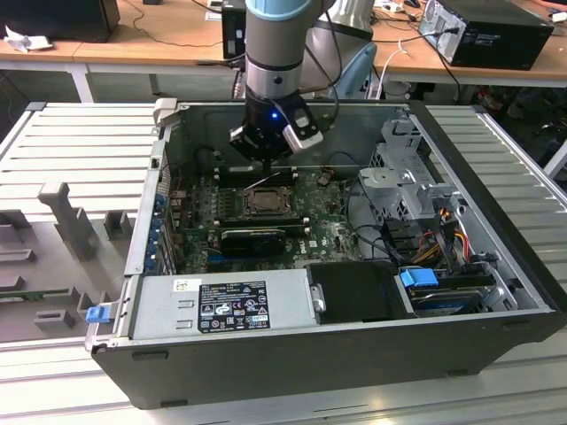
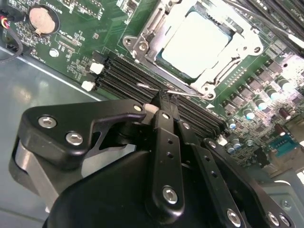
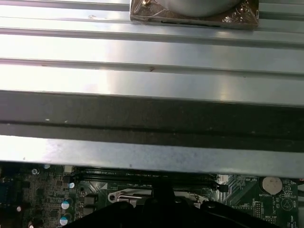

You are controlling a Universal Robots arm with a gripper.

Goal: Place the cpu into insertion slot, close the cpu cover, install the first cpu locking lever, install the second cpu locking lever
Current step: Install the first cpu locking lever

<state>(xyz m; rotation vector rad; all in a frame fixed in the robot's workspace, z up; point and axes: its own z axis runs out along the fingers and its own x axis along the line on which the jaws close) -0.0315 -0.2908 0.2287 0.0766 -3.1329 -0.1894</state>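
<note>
One black gripper (image 2: 164, 102) on the arm concerns you here; in the second wrist view its fingers meet at the tip, drawn together beside a thin silver wire locking lever (image 2: 183, 93) that slants away from the near edge of the socket. You find the small square cpu with its silver-grey metal top (image 2: 197, 42) already seated in the black-rimmed insertion slot (image 2: 223, 62), with the thin silver-grey metal cpu cover frame (image 2: 154, 28) lying down around it. From the fingertips the socket lies just beyond, across the lever, while the long black memory slots (image 2: 123, 76) sit directly beneath the gripper. The lever's long axis runs at a slant to those slots. In the exterior view the gripper (image 1: 266, 168) hangs over the green motherboard (image 1: 337, 235) inside the open grey computer case (image 1: 461, 142), just beyond the socket's far edge.
</note>
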